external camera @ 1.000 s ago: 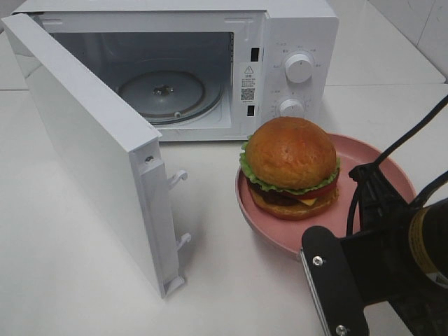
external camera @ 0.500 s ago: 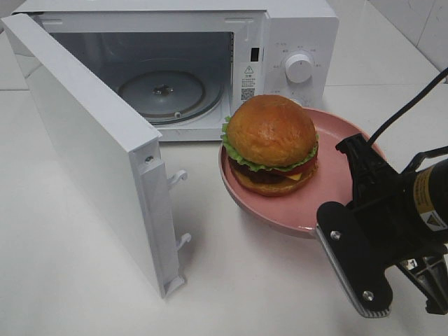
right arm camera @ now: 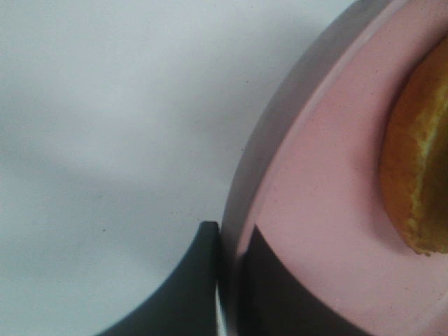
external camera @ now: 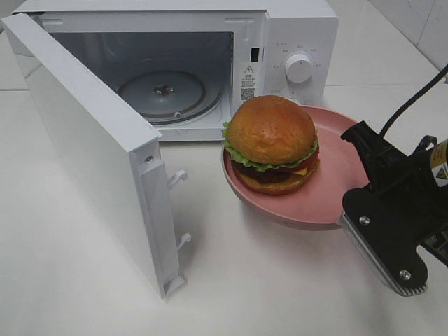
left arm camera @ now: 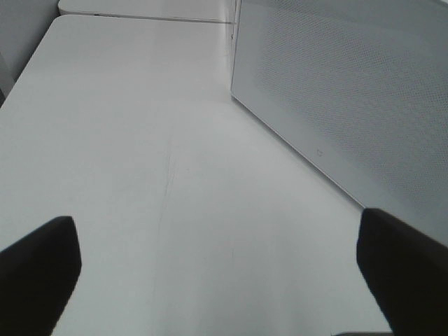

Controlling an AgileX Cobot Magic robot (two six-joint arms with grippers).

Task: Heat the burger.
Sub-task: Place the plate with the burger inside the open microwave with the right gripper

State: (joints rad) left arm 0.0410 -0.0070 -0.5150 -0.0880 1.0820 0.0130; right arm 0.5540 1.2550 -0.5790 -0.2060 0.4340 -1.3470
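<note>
The burger (external camera: 271,143) is seen on a pink plate (external camera: 336,189), toward the side of the plate that faces the microwave (external camera: 294,28). The plate is placed just in front of the microwave's control panel, to the right of the oven opening. A shadow is cast beneath the plate, which is held tilted and clear of the counter (external camera: 70,280).

The rim of the plate is pinched by the right tool (right arm camera: 227,238), with 1 finger set over the rim and 1 under it, on the side away from the microwave. In the right wrist view an edge of the bun is shown close to the grip.

The microwave's door (external camera: 91,154) is swung wide open to the left, and the glass turntable (external camera: 162,91) is exposed inside.

The left tool (left arm camera: 217,273) is spread wide over bare counter, with nothing between its 2 fingers, beside the outer face of the door.
</note>
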